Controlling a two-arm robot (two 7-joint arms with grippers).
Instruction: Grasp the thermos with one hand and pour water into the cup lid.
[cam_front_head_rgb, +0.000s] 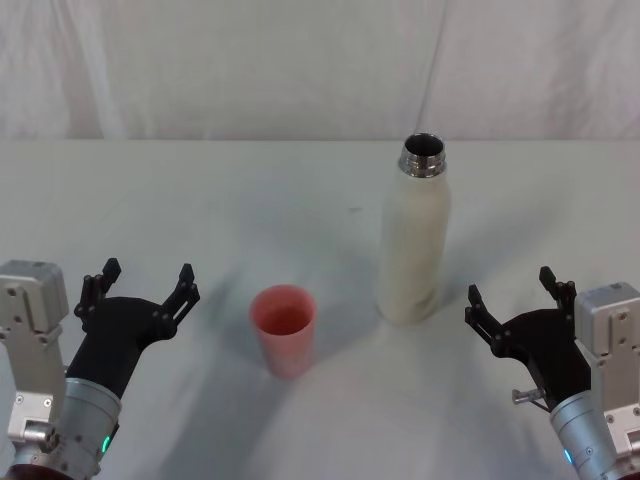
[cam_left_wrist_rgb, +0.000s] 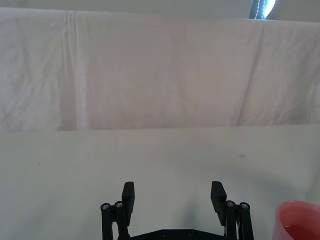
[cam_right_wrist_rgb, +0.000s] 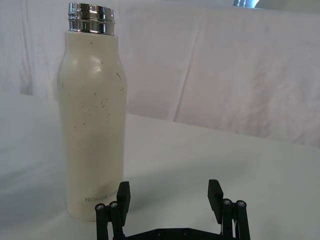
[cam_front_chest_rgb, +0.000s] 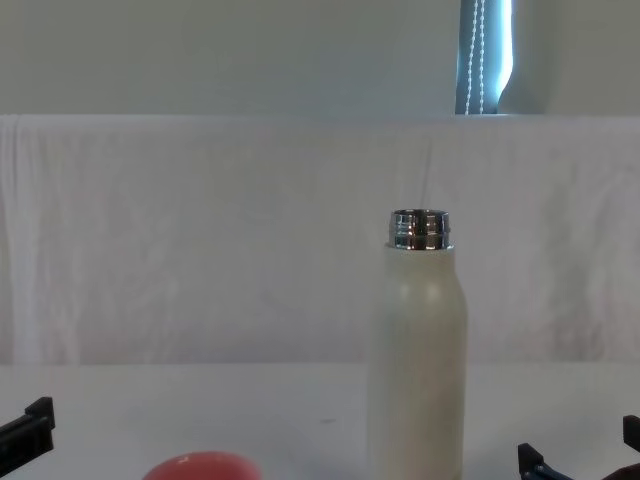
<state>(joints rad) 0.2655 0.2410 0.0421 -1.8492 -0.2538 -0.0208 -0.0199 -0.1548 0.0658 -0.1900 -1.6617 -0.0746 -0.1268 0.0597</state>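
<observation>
Head view: right gripper (cam_front_head_rgb: 511, 292) waits wide open near the upright thermos (cam_front_head_rgb: 413, 245); left gripper (cam_front_head_rgb: 140, 284) is open too; a careless push could tip the thermos towards the cup lid (cam_front_head_rgb: 283, 329) on its left.

Small grey print reading "HONOR", partly hidden, stands near the base of the thermos (cam_right_wrist_rgb: 92, 120).

The head camera looks down on the worktop (cam_front_head_rgb: 200, 190); the chest camera looks across, low (both share the thermos (cam_front_head_rgb: 413, 240)). Wrist cameras sit close behind each pincer.
</observation>
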